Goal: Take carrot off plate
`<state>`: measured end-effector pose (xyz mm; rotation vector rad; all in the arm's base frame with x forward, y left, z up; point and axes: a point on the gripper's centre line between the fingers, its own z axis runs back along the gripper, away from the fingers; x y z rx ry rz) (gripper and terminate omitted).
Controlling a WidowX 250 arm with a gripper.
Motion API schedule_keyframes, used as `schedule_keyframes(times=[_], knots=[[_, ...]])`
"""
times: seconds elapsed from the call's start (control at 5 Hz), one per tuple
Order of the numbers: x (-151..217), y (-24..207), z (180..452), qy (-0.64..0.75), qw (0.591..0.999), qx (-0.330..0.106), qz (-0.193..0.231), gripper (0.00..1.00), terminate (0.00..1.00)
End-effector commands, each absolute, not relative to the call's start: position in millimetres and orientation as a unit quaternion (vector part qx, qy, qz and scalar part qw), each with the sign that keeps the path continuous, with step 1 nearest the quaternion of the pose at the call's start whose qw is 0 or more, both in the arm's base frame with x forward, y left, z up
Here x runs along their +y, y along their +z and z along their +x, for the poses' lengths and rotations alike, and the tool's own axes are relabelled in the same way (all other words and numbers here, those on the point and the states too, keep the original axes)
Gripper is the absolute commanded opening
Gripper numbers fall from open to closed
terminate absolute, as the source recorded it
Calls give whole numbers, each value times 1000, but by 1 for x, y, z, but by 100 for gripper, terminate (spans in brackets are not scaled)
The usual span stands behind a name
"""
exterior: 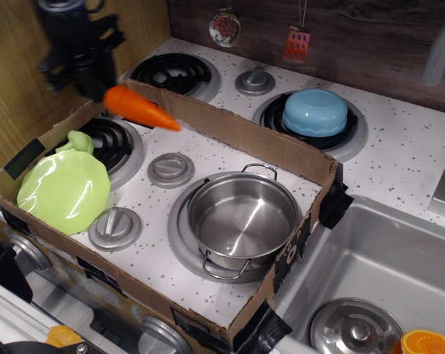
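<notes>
The bright-orange toy carrot [139, 108] hangs in the air above the back left of the stove, its tip pointing right and down. My black gripper [97, 81] is shut on its thick end, high at the upper left. The lime-green plate [63, 188] with wavy rim lies bare at the left on the stove top, inside the cardboard box, well below and left of the carrot.
A cardboard box wall [237, 133] rings the stove top. A steel pot [242, 219] stands in the middle. A light blue bowl [315, 111] sits upside down on the back right burner. A sink [377, 265] with a lid [351, 330] and an orange slice [429, 344] is at the right.
</notes>
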<state>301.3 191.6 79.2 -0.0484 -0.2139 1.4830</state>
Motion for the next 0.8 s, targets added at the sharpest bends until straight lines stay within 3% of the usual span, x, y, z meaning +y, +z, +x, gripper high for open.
schedule_keyframes(times=[0.0,0.6], knots=[[188,71,350,675,713,-181,-49,0,0],[192,47,366,658,728,-188,-35,0,0]])
